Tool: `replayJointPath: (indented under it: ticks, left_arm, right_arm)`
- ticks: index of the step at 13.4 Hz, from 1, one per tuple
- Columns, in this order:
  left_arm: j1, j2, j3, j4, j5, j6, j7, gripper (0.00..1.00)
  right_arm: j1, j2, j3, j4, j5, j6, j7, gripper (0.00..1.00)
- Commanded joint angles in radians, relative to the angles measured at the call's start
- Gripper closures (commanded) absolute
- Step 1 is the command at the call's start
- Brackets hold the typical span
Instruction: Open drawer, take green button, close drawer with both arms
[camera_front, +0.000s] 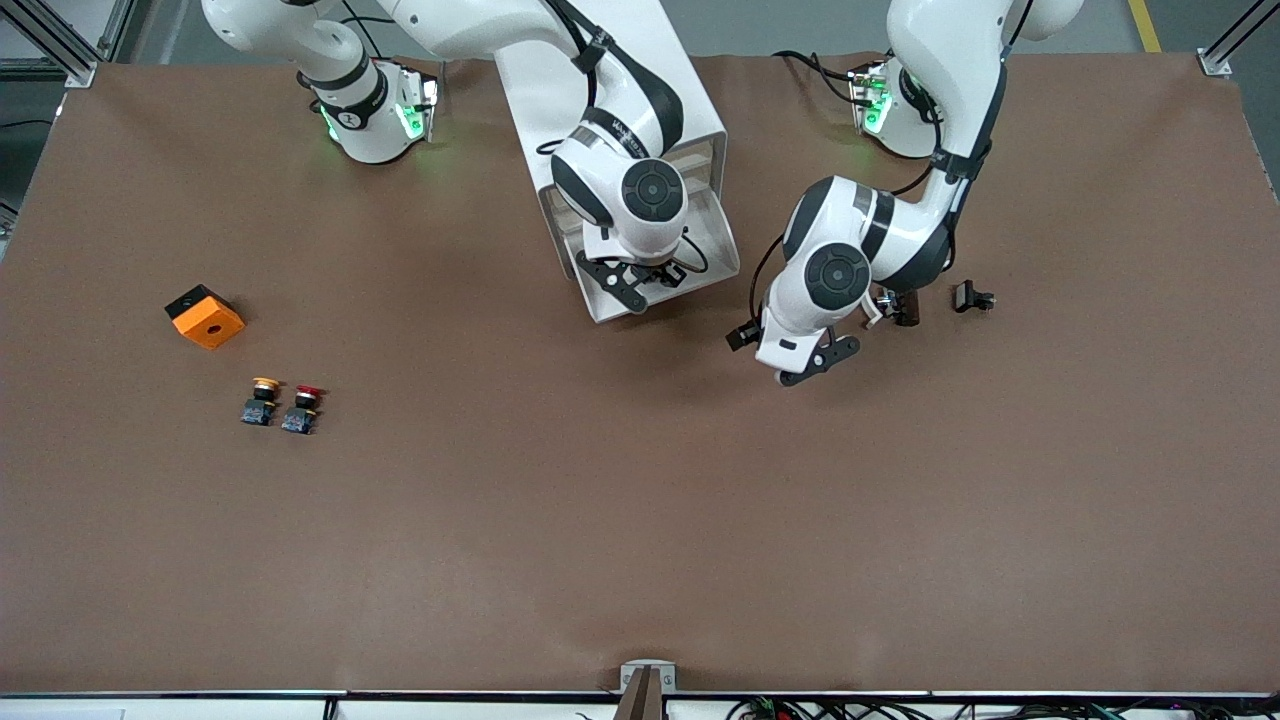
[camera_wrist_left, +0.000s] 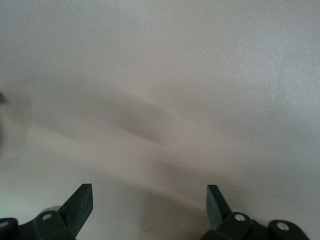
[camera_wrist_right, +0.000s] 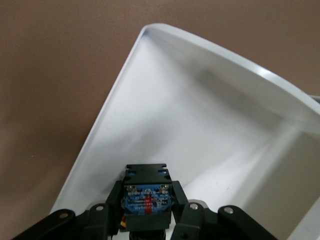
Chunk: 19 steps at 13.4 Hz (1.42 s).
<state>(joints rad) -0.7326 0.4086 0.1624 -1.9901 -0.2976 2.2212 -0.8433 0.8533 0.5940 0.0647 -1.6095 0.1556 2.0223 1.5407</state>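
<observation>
Button (camera_wrist_right: 147, 196) lies on its side in right hand (camera_wrist_right: 148, 210), blue-labelled side uppermost.

Count: three push buttons — one (camera_wrist_right: 146, 196) in the open drawer (camera_front: 715, 235), yellow-capped (camera_front: 261, 398) and red-capped (camera_front: 302, 408) on table — one orange block (camera_front: 205, 317), two grippers.

No legible text, only blurred print on the blue label of the button (camera_wrist_right: 147, 196)
</observation>
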Motion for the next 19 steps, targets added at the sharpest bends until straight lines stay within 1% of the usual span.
replayJointPath:
  ticks: [1, 5, 6, 10, 12, 16, 18, 19]
  left_arm:
    - [0.002, -0.065, -0.044, -0.119, 0.02, 0.112, 0.01, 0.0]
    - [0.002, -0.092, -0.09, -0.182, 0.02, 0.166, 0.01, 0.0]
    - [0.004, -0.103, -0.105, -0.202, 0.02, 0.185, 0.01, 0.0]
    - [0.004, -0.114, -0.167, -0.257, 0.018, 0.261, 0.009, 0.0]
    - [0.004, -0.113, -0.196, -0.262, 0.014, 0.275, -0.01, 0.0]
    - [0.004, -0.113, -0.262, -0.269, 0.009, 0.275, -0.06, 0.0]
    - [0.004, -0.116, -0.306, -0.283, 0.009, 0.275, -0.095, 0.0]
    - [0.004, -0.116, -0.331, -0.288, 0.009, 0.275, -0.121, 0.0]
  right_arm:
    - [-0.019, -0.008, -0.003, 0.019, 0.013, -0.014, -0.004, 0.8]
    - [-0.078, -0.011, -0.002, 0.127, 0.013, -0.206, -0.019, 0.8]
    - [-0.098, -0.023, -0.002, 0.15, 0.015, -0.258, -0.055, 0.8]
    - [-0.201, -0.101, -0.006, 0.161, 0.013, -0.396, -0.245, 0.8]
    - [-0.265, -0.137, -0.008, 0.163, 0.012, -0.476, -0.379, 0.8]
    - [-0.391, -0.177, -0.011, 0.161, -0.001, -0.543, -0.634, 0.8]
    - [-0.457, -0.184, -0.013, 0.155, -0.008, -0.556, -0.755, 0.8]
    - [-0.482, -0.184, -0.013, 0.155, -0.027, -0.562, -0.81, 0.8]
